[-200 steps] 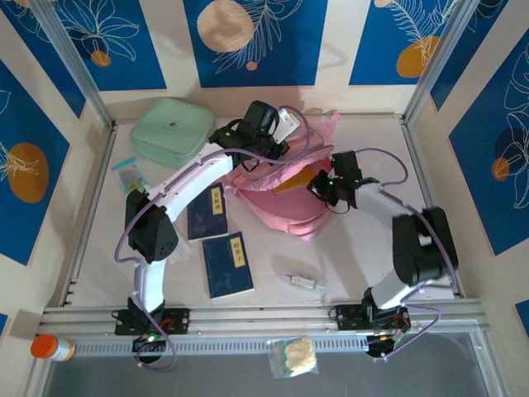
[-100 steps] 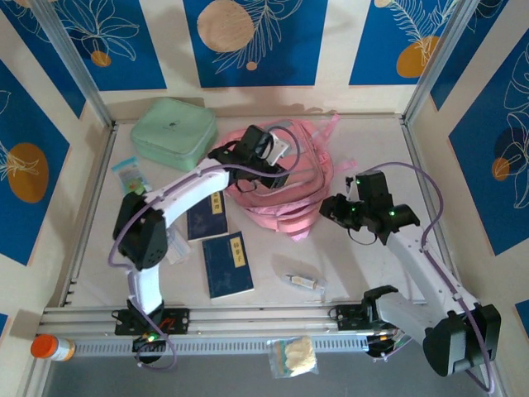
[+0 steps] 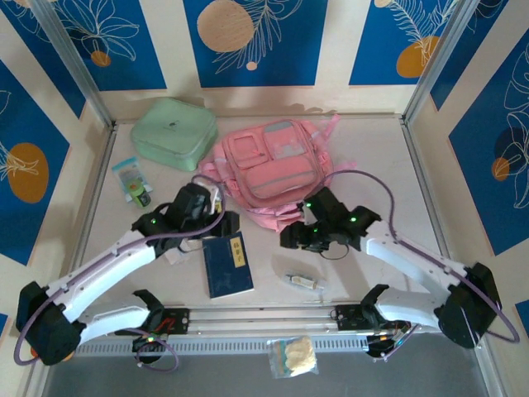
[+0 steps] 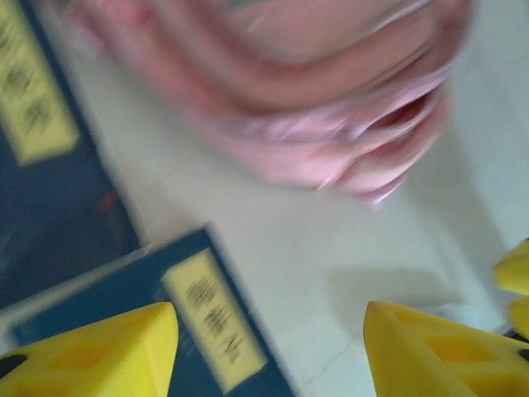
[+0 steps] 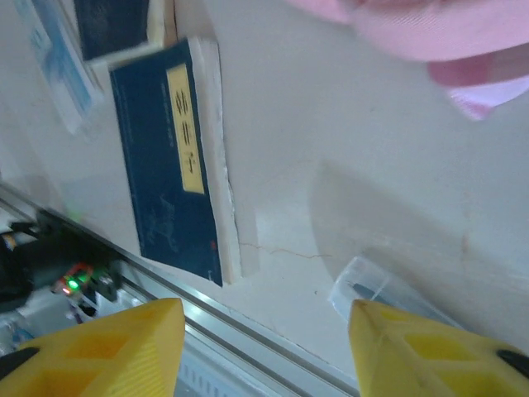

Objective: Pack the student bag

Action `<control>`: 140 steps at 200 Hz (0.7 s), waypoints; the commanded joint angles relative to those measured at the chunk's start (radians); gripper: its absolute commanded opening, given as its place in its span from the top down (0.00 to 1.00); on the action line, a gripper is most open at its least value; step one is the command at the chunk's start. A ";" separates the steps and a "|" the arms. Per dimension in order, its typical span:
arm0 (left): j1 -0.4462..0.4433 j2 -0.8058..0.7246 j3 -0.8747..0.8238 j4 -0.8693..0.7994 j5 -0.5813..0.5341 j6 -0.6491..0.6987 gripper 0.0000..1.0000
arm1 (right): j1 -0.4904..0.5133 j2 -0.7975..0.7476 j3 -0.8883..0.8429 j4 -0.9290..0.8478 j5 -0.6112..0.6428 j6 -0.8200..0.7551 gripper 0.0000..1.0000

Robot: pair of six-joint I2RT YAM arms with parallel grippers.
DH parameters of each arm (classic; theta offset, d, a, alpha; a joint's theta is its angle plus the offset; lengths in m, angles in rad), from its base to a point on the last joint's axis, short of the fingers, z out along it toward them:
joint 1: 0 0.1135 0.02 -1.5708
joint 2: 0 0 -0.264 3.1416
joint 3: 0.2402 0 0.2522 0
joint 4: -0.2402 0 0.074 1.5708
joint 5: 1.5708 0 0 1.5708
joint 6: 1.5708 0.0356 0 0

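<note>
The student bag (image 3: 273,165), a pink backpack with grey-white panels, lies flat at the back middle of the table with its front pockets up. Its blurred pink edge (image 4: 314,107) crosses the top of the left wrist view, and a corner (image 5: 430,33) shows in the right wrist view. My left gripper (image 3: 221,223) (image 4: 269,331) hangs open and holds nothing, just near-left of the bag, over a blue book (image 4: 207,322). My right gripper (image 3: 291,236) (image 5: 264,322) is open too, near the bag's front edge, above bare table.
A blue book (image 3: 229,265) (image 5: 165,157) lies near the front; a second one (image 4: 41,165) sits partly under my left arm. A clear tube (image 3: 304,283) (image 5: 388,294) lies beside it. A mint-green case (image 3: 173,132) and a small packet (image 3: 132,178) sit at the back left.
Both grippers have opened and let go of the bag. Both arms have drawn back toward the near edge. The bag has dropped from a bunched heap to lying flat.
</note>
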 commanded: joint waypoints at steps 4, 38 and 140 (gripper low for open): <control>0.008 -0.110 -0.098 -0.140 -0.102 -0.151 0.38 | 0.093 0.109 0.039 0.087 0.053 0.067 0.42; 0.008 -0.224 -0.244 -0.144 -0.089 -0.254 0.37 | 0.177 0.260 0.080 0.167 0.063 0.110 0.40; 0.007 -0.207 -0.420 -0.002 -0.016 -0.326 0.40 | 0.256 0.534 0.218 0.221 0.133 0.167 0.48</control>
